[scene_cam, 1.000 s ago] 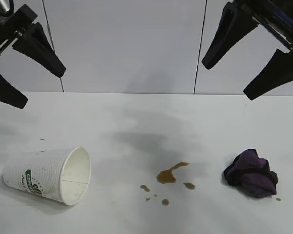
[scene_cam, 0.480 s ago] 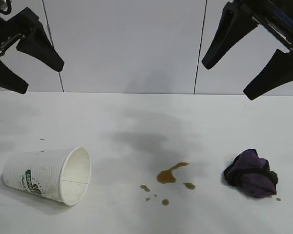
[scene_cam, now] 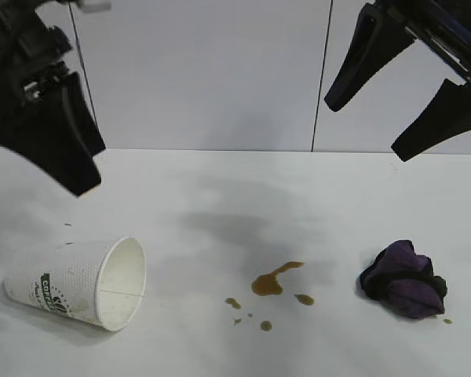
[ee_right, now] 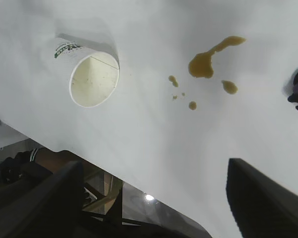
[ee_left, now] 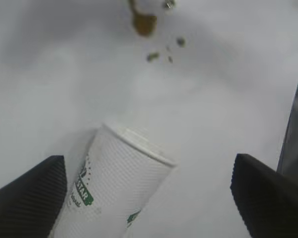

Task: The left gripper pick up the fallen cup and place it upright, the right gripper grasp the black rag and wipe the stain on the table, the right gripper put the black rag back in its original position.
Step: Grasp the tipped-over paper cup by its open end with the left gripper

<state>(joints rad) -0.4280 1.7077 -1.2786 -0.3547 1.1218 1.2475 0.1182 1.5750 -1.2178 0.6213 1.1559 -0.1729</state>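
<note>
White paper, textured, the cup (scene_cam: 77, 283) lay on its side near the front left of the table (scene_cam: 220, 196), mouth facing the stain (scene_cam: 272, 283). I held my left gripper (ee_left: 149, 188) above it, fingers spread wide on either side of its body and gripping nothing, because I judged a grasp across the wall would let me tip it upright. My right gripper (scene_cam: 404, 98) hung high and open, empty, above the black rag (scene_cam: 404, 280), which sat right of the stain.
</note>
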